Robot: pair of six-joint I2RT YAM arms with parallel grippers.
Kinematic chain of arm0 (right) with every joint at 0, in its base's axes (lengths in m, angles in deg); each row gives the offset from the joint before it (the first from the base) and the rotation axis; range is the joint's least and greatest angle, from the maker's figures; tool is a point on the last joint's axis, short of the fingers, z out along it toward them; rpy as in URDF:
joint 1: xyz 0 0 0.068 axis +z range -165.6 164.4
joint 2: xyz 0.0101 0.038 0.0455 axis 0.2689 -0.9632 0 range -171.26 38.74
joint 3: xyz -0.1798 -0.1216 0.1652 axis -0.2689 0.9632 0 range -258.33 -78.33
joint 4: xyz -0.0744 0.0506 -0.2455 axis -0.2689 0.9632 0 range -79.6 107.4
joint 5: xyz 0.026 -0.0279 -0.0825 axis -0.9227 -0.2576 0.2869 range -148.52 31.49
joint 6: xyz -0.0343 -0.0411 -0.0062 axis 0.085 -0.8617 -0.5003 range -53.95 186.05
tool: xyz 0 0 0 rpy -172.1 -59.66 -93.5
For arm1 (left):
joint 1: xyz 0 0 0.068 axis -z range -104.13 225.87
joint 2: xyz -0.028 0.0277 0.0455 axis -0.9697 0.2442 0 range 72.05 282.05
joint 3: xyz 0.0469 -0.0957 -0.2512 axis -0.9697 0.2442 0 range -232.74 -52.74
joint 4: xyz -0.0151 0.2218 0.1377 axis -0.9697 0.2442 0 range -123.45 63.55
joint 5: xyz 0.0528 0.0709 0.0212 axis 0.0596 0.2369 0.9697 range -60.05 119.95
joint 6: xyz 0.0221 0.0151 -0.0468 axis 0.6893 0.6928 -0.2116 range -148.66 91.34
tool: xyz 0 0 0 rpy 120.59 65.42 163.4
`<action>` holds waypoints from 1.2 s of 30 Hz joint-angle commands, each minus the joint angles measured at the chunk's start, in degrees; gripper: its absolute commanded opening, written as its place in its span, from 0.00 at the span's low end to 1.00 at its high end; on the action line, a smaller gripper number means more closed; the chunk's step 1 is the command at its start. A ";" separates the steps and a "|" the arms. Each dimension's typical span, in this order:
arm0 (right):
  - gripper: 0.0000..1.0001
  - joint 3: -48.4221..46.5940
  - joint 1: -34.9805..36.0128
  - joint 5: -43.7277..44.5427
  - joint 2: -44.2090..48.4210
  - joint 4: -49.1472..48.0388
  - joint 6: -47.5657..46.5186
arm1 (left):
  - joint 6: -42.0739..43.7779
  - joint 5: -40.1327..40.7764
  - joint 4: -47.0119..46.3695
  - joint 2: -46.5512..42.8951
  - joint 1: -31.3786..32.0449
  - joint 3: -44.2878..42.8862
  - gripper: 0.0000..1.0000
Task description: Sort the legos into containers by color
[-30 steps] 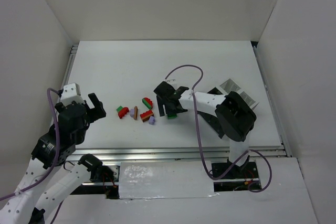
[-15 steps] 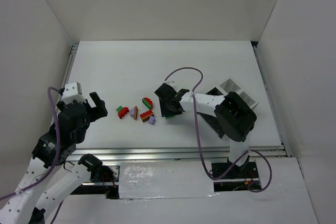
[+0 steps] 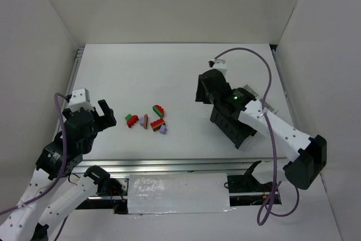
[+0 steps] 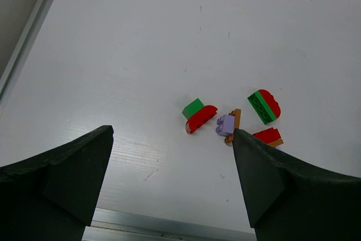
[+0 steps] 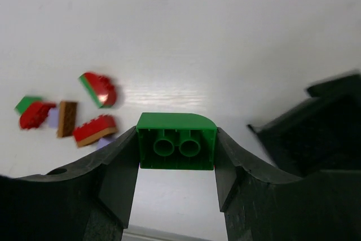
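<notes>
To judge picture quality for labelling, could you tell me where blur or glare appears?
Right wrist view: the green plastic brick in the right pincer is sharp, the black bins beyond are blurred, a sheen lies on the white table. Left wrist view: the loose red, green and lavender bricks are crisp.

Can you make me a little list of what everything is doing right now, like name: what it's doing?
right jaws: shut on a green brick, away from the pile
left jaws: open, holding nothing, facing the pile
pile: red, green, lavender and brown bricks, loose on the table
bins: black block, right of the pile
sorting: not finished, pile not yet in the bins
</notes>
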 commanded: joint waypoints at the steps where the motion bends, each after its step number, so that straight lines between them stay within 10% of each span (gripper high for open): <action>1: 0.26 2.28 -6.92 4.39 2.75 7.26 -0.55 | 0.82 -0.59 -2.38 0.00 -0.37 -0.06 1.00; 20: 0.53 7.13 -14.86 5.28 6.73 7.61 -1.78 | 1.43 -2.17 -3.08 0.35 -0.45 0.20 1.00; 26: 1.00 6.17 -14.95 5.72 6.73 8.58 -1.52 | 1.43 -2.35 -3.00 0.62 -0.45 0.11 0.99; 36: 1.00 -1.82 -1.98 6.59 1.48 9.36 -0.29 | 0.82 -1.12 -2.73 1.40 -0.72 -0.15 0.99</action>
